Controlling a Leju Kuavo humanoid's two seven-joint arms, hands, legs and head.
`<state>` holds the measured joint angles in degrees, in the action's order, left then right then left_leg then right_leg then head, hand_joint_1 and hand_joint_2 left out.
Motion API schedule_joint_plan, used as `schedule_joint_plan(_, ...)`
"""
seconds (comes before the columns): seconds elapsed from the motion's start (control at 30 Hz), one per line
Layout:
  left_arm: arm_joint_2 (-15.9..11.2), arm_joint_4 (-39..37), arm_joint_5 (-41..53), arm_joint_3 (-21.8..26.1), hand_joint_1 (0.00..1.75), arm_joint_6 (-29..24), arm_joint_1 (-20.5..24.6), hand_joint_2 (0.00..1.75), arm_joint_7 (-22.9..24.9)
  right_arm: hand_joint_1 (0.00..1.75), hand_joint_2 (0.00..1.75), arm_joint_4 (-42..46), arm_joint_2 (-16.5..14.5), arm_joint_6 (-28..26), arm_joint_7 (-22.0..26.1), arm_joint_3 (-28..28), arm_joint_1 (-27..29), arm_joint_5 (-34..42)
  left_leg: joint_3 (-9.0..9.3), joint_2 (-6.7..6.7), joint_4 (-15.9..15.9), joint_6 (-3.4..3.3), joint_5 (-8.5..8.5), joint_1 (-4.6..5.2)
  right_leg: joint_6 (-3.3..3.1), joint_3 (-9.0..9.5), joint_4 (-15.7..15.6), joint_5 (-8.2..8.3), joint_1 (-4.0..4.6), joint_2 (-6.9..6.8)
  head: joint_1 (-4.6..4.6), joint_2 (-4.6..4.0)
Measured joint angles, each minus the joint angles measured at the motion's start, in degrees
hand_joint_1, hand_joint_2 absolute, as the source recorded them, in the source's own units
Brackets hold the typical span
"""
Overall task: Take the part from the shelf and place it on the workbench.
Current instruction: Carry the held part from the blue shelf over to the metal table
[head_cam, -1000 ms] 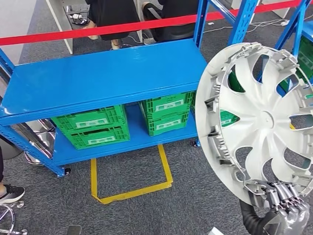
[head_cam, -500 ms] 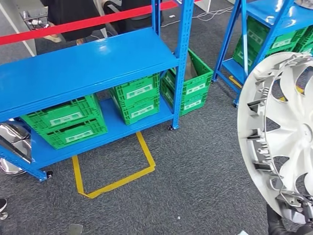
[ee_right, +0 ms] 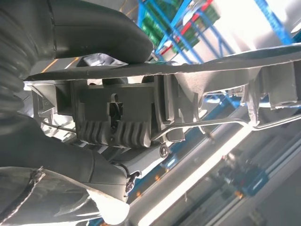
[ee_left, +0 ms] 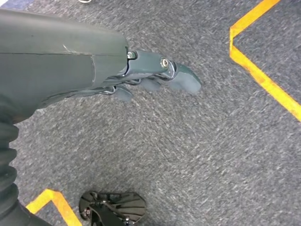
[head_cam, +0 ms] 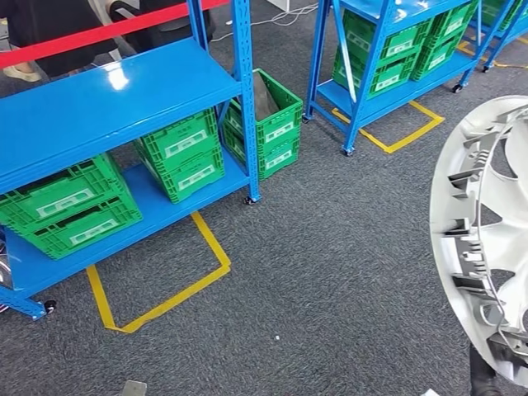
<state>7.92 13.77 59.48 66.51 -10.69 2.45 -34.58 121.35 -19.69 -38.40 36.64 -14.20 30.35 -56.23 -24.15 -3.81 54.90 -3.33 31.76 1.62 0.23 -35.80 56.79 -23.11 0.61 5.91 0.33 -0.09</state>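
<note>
My right robot hand grips the rim of the grey wheel cover, held upright at my 3 o'clock. My left robot hand hangs over the carpet, fingers slightly curled and close together, holding nothing. Farther off, at 10 o'clock, stands the blue shelf with green crates.

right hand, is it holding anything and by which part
The right hand grips the hubcap at its rim, thumb on one face and fingers on the clip side. The left hand holds nothing.
</note>
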Motion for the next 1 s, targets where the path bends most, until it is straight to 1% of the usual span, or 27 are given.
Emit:
schedule_joint_plan(0.03,0.1,0.0,0.0,0.0,0.00,0.0,0.1,1.75,0.0,1.75,1.75,0.1,0.0,0.0,-0.1,-0.2,0.1,0.0,-0.45,0.74,-0.1,0.06,-0.69,-0.03,0.25,-0.41,0.0,0.26,-0.10,0.20,-0.04,0.00)
schedule_joint_plan(0.07,0.2,0.0,0.1,0.0,0.00,0.0,0.2,1.75,0.0,1.75,1.75,0.2,0.0,0.0,-0.3,-0.4,0.3,0.1,-1.02,1.49,-0.4,-0.06,-1.41,-0.15,0.49,-0.99,0.5,-0.48,-0.10,-0.32,-0.02,0.00)
schedule_joint_plan(0.1,0.3,0.0,0.3,0.0,0.00,0.0,0.3,1.75,0.1,1.75,1.75,0.3,0.0,0.0,-0.4,-0.7,0.4,0.1,-1.72,2.35,-0.6,-0.21,-2.12,-0.30,0.77,-1.82,1.9,-2.39,-0.10,-1.42,0.09,0.00)
schedule_joint_plan(0.13,0.4,0.0,0.4,-0.1,0.00,0.1,0.3,1.75,0.1,1.75,1.75,0.4,0.0,0.0,-0.6,-0.9,0.4,0.1,-2.48,3.25,-0.8,-0.30,-2.74,-0.46,1.04,-2.77,4.4,-5.29,-0.20,-2.93,0.19,0.00)
schedule_joint_plan(0.17,0.4,0.0,0.5,-0.1,0.00,0.1,0.2,1.75,0.1,1.75,1.75,0.4,0.0,0.0,-0.8,-1.1,0.3,0.1,-3.28,3.99,-0.7,-0.36,-3.26,-0.45,1.42,-3.74,7.9,-8.38,-0.39,-4.27,0.31,0.00)
schedule_joint_plan(0.2,0.4,0.0,0.6,-0.1,0.00,0.1,0.2,1.75,0.2,1.75,1.75,0.4,0.0,0.0,-1.0,-1.3,0.3,0.2,-4.09,4.88,-0.6,-0.31,-3.79,-0.46,1.84,-4.48,11.7,-10.68,-0.69,-5.06,0.39,0.00)
schedule_joint_plan(0.23,0.4,-0.1,0.8,-0.1,0.00,0.2,0.2,1.75,0.2,1.75,1.75,0.4,0.0,0.0,-1.2,-1.6,0.3,0.3,-4.99,5.80,-0.4,-0.18,-4.38,-0.47,2.27,-4.72,15.0,-11.41,-1.02,-5.45,0.39,0.00)
schedule_joint_plan(0.27,0.4,-0.1,0.9,-0.1,0.00,0.2,0.2,1.75,0.2,1.75,1.75,0.4,0.0,0.0,-1.4,-1.9,0.3,0.5,-6.00,6.71,-0.2,-0.03,-4.95,-0.49,2.68,-4.34,17.0,-10.58,-1.36,-5.67,0.41,0.00)
schedule_joint_plan(0.3,0.4,-0.1,1.1,-0.1,0.00,0.3,0.3,1.75,0.2,1.75,1.75,0.4,0.0,0.0,-1.5,-2.1,0.4,0.6,-7.04,7.60,0.2,0.16,-5.48,-0.53,3.05,-3.12,17.2,-8.75,-1.67,-5.92,0.43,-0.01)
schedule_joint_plan(0.33,0.4,-0.1,1.1,-0.1,0.00,0.4,0.3,1.75,0.2,1.75,1.75,0.4,0.0,0.0,-1.6,-2.4,0.4,0.7,-7.95,8.37,0.5,0.40,-5.91,-0.57,3.36,-1.08,15.7,-6.83,-1.94,-6.33,0.43,-0.01)
schedule_joint_plan(0.37,0.4,0.0,1.2,-0.1,0.00,0.4,0.4,1.75,0.2,1.75,1.75,0.4,0.0,0.0,-1.7,-2.6,0.4,0.7,-8.71,9.07,0.9,0.69,-6.24,-0.58,3.61,2.29,12.0,-6.00,-2.13,-7.35,0.46,-0.01)
schedule_joint_plan(0.43,0.4,0.0,1.2,-0.2,0.00,0.4,0.5,1.75,0.2,1.75,1.75,0.5,0.0,0.0,-1.7,-2.8,0.3,0.7,-9.69,10.31,1.8,1.36,-6.90,-0.60,3.39,9.12,2.7,-7.44,-1.92,-9.22,0.48,0.00)
schedule_joint_plan(0.47,0.3,0.0,1.2,-0.2,0.00,0.4,0.6,1.75,0.2,1.75,1.75,0.6,0.0,0.0,-1.8,-2.9,0.3,0.7,-10.08,10.89,2.0,1.68,-7.38,-0.65,3.01,11.21,-0.6,-8.48,-1.65,-9.70,0.49,0.00)
schedule_joint_plan(0.5,0.4,0.0,1.3,-0.2,0.00,0.4,0.7,1.75,0.1,1.75,1.75,0.7,0.0,0.0,-1.9,-3.0,0.4,0.7,-10.37,11.43,2.2,1.98,-7.92,-0.78,2.48,11.55,-2.3,-8.91,-1.37,-9.39,0.51,0.00)
schedule_joint_plan(0.53,0.4,0.0,1.4,-0.2,0.00,0.4,0.8,1.75,0.1,1.75,1.75,0.8,0.0,0.0,-2.0,-3.1,0.5,0.7,-10.76,11.64,2.2,2.30,-8.25,-0.94,1.87,10.95,-2.6,-8.68,-1.32,-8.85,0.61,0.00)
schedule_joint_plan(0.57,0.4,0.0,1.5,-0.2,0.00,0.4,0.8,1.75,0.1,1.75,1.75,0.9,0.0,0.0,-2.2,-3.2,0.7,0.7,-11.15,11.09,2.3,2.62,-7.95,-1.15,1.32,10.39,-2.7,-8.16,-1.29,-8.37,0.66,0.00)
schedule_joint_plan(0.6,0.5,0.0,1.6,-0.2,0.00,0.4,0.7,1.75,0.1,1.75,1.75,1.1,0.0,0.0,-2.3,-3.2,0.7,0.7,-11.62,9.69,3.3,2.94,-6.45,-1.36,0.66,9.75,-2.8,-7.57,-1.34,-7.89,0.69,0.00)
schedule_joint_plan(0.67,0.5,0.0,1.7,-0.2,0.00,0.4,0.4,1.75,0.1,1.75,1.75,1.2,0.0,0.0,-2.7,-3.3,0.8,0.7,-12.88,6.05,8.8,3.39,-0.96,-1.67,-0.32,8.50,-2.4,-6.38,-1.35,-6.94,0.58,0.00)
schedule_joint_plan(0.7,0.5,0.0,1.8,-0.2,0.00,0.4,0.3,1.75,0.1,1.75,1.75,1.2,0.0,0.0,-2.9,-3.4,0.7,0.7,-13.56,4.88,12.8,3.50,1.85,-1.74,-0.57,7.55,-2.1,-5.83,-1.30,-6.37,0.54,0.00)
schedule_joint_plan(0.73,0.6,0.0,1.8,-0.2,0.00,0.4,0.2,1.75,0.1,1.75,1.75,1.2,0.0,0.0,-3.1,-3.4,0.8,0.7,-13.89,4.43,16.3,3.56,3.44,-1.77,-0.64,6.58,-1.6,-5.34,-1.25,-5.74,0.52,0.00)
schedule_joint_plan(0.77,0.6,0.0,1.8,-0.2,0.00,0.4,0.2,1.75,0.1,1.75,1.75,1.3,0.0,0.0,-3.1,-3.5,0.8,0.7,-13.59,4.26,18.2,3.58,3.74,-1.79,-0.63,5.56,-1.2,-4.89,-1.20,-5.03,0.53,0.00)
schedule_joint_plan(0.8,0.5,0.0,1.8,-0.2,0.00,0.4,0.2,1.75,0.1,1.75,1.75,1.3,0.0,0.0,-3.2,-3.5,0.8,0.7,-12.39,4.15,17.9,3.56,2.89,-1.83,-0.55,4.50,-0.6,-4.47,-1.22,-4.29,0.51,0.00)
schedule_joint_plan(0.83,0.5,0.0,1.9,-0.2,0.00,0.4,0.3,1.75,0.1,1.75,1.75,1.4,0.0,0.0,-3.3,-3.6,0.8,0.7,-10.23,3.81,15.5,3.49,1.37,-1.93,-0.39,3.45,-0.1,-4.06,-1.26,-3.49,0.50,0.00)
schedule_joint_plan(0.87,0.5,0.0,2.0,-0.2,0.00,0.5,0.3,1.75,0.1,1.75,1.75,1.4,0.0,0.0,-3.3,-3.6,0.8,0.7,-7.64,2.84,11.7,3.40,0.27,-2.09,-0.16,2.48,0.5,-3.69,-1.34,-2.75,0.49,0.00)
schedule_joint_plan(0.93,0.5,0.0,2.2,-0.2,0.00,0.5,0.4,1.75,0.1,1.75,1.75,1.7,0.0,0.0,-3.6,-3.6,0.8,0.6,-3.41,0.43,4.7,3.20,-0.26,-2.30,0.47,0.91,1.3,-2.81,-1.37,-1.38,0.51,-0.01)
schedule_joint_plan(0.97,0.5,0.0,2.2,-0.2,0.00,0.6,0.4,1.75,0.1,1.75,1.75,1.8,0.0,0.0,-3.7,-3.6,0.9,0.6,-2.59,-0.32,3.1,3.12,0.05,-2.29,0.87,0.40,1.4,-2.26,-1.42,-0.78,0.51,-0.01)
schedule_joint_plan(1.0,0.5,0.0,2.3,-0.2,0.00,0.6,0.5,1.75,0.1,1.75,1.75,1.9,0.0,0.0,-3.7,-3.7,0.9,0.6,-2.47,-0.26,2.6,2.99,0.01,-2.16,1.34,0.03,1.4,-1.64,-1.49,-0.15,0.53,-0.01)
